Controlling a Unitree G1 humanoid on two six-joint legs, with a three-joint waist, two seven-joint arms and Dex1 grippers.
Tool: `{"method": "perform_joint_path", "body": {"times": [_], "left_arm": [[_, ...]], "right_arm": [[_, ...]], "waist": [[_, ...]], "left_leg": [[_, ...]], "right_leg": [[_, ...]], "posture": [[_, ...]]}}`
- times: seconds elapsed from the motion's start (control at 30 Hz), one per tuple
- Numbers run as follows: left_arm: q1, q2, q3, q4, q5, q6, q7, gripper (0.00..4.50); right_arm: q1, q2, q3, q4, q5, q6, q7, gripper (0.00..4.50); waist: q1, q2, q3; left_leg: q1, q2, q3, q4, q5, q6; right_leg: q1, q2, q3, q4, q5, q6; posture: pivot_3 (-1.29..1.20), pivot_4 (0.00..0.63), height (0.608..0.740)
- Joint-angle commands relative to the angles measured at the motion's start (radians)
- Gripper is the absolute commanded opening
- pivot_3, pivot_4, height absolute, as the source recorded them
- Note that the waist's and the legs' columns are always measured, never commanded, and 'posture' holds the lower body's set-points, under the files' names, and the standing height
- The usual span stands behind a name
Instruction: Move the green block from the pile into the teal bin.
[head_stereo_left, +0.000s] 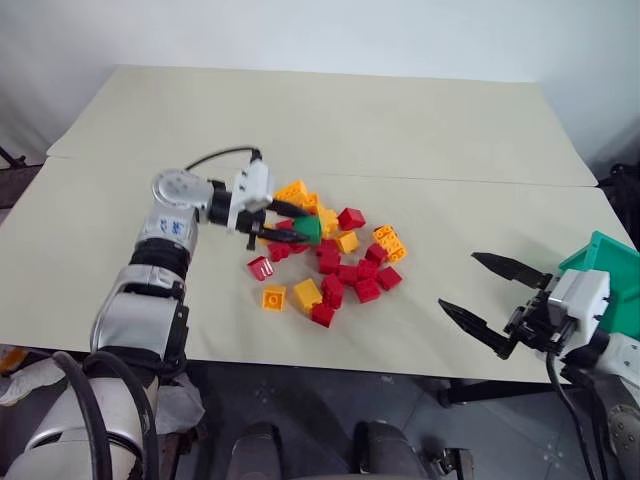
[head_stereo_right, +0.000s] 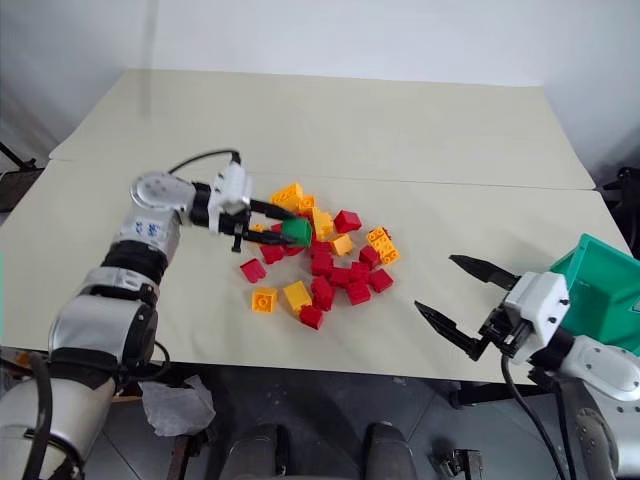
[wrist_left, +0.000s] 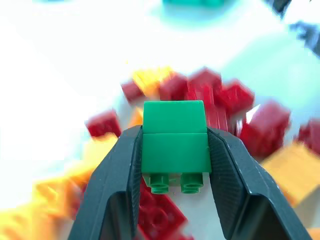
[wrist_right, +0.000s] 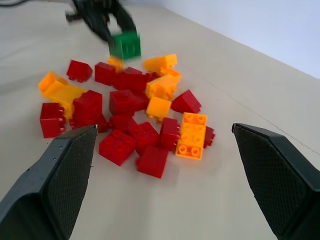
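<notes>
We have the green block (wrist_left: 175, 145) clamped between the two fingers of the left tool (head_stereo_left: 283, 222), studs turned back toward the wrist. From the head views it sits above the far-left part of the pile (head_stereo_left: 335, 262); the right wrist view shows it clear of the bricks beneath, so we judge it lifted rather than resting.

Step in hand: pick made, carry not yet begun.

The right tool (head_stereo_left: 490, 295) hangs with its fingers spread wide and nothing between them, near the right front edge of the worktop (head_stereo_left: 400, 120), between the pile and the teal bin (head_stereo_left: 610, 275).

The teal bin stands at the far right, well apart from the block. Only one corner and part of its walls are in view; we cannot tell what, if anything, lies inside.

Next move, as we judge it: carry the block to the right across the pile and set it down on the worktop just right of the bricks, well short of the right tool and the bin. The idle right tool stands beyond that path and should not obstruct it.
</notes>
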Motion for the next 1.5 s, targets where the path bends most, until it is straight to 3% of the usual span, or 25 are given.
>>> {"method": "perform_joint_path", "body": {"times": [0.03,0.33,0.53,0.7,0.87,0.9,1.03,1.2,1.33,1.5], "left_arm": [[-0.044,-0.122,-0.041,-0.061,0.004,0.04,-0.007,1.53],[-0.064,-0.444,-0.163,0.043,0.145,-0.016,0.233,1.53],[-0.032,-0.561,-0.22,0.11,0.225,-0.038,0.335,1.53],[-0.024,-0.584,-0.207,0.129,0.227,-0.035,0.379,3.01],[-0.03,-0.577,-0.164,0.12,0.182,-0.032,0.297,4.48],[-0.032,-0.575,-0.157,0.118,0.178,-0.035,0.287,4.48],[-0.039,-0.516,-0.095,0.097,0.117,-0.071,0.186,4.48],[0.003,-0.312,0.072,0.028,-0.059,-0.083,-0.024,4.48],[0.083,-0.172,0.116,-0.055,-0.102,-0.047,-0.065,4.48],[0.273,-0.005,0.157,-0.303,-0.187,0.077,-0.05,4.48]], "right_arm": [[0.046,0.002,-0.094,-0.046,0.024,-0.004,-0.024,4.5],[0.213,0.068,-0.168,-0.138,0.012,-0.009,-0.076,4.5],[0.299,0.119,-0.172,-0.224,0.008,-0.005,-0.125,4.5],[0.328,0.145,-0.153,-0.254,0.0,-0.009,-0.15,4.5],[0.332,0.145,-0.154,-0.243,0.002,-0.016,-0.145,4.5],[0.332,0.144,-0.155,-0.24,0.002,-0.018,-0.142,4.5],[0.326,0.133,-0.16,-0.224,0.001,-0.025,-0.123,4.5],[0.303,0.079,-0.195,-0.159,0.035,0.002,-0.071,4.5],[0.279,0.035,-0.206,-0.094,0.067,0.025,-0.025,4.5],[0.194,-0.029,-0.17,-0.003,0.062,0.044,0.032,4.5]], "waist": [[0.014,0.0,0.0],[0.02,-0.001,0.001],[0.017,-0.001,0.0],[0.018,0.0,0.0],[0.023,0.0,0.0],[0.023,0.0,0.0],[0.021,0.0,0.0],[0.003,0.0,0.0],[-0.003,0.001,0.0],[-0.004,0.0,0.0]], "left_leg": [[0.0,0.0,0.0,0.0,0.0,0.001],[-0.003,-0.001,-0.001,0.001,-0.001,0.002],[-0.003,-0.001,-0.001,0.001,-0.001,0.002],[-0.004,-0.001,-0.002,0.001,-0.001,0.002],[-0.005,-0.001,-0.003,0.001,-0.001,0.002],[-0.005,-0.002,-0.003,0.001,-0.001,0.002],[-0.005,-0.001,-0.003,0.001,-0.001,0.002],[-0.004,-0.001,-0.003,0.001,-0.001,0.002],[0.0,-0.001,-0.004,0.001,-0.001,0.002],[-0.001,-0.001,-0.003,0.002,-0.001,0.002]], "right_leg": [[0.0,0.0,0.0,0.0,0.0,0.0],[-0.001,0.0,0.0,-0.004,0.001,0.003],[-0.001,0.0,0.0,-0.009,0.001,0.003],[-0.001,-0.001,0.0,-0.009,0.001,0.002],[-0.001,-0.001,-0.001,-0.009,0.001,0.002],[-0.001,-0.001,-0.001,-0.009,0.001,0.002],[-0.001,0.0,-0.001,-0.009,0.001,0.002],[-0.001,0.0,-0.001,-0.007,0.001,0.002],[0.0,0.0,-0.001,-0.002,0.001,0.002],[0.001,-0.001,0.0,-0.001,0.001,0.002]], "posture": [[0.0,0.15,0.74],[0.0,0.15,0.74],[0.0,0.15,0.74],[0.0,0.15,0.74],[0.0,0.15,0.74],[0.0,0.15,0.74],[0.0,0.15,0.74],[0.0,0.15,0.74],[0.0,0.15,0.74],[0.0,0.15,0.74]]}}
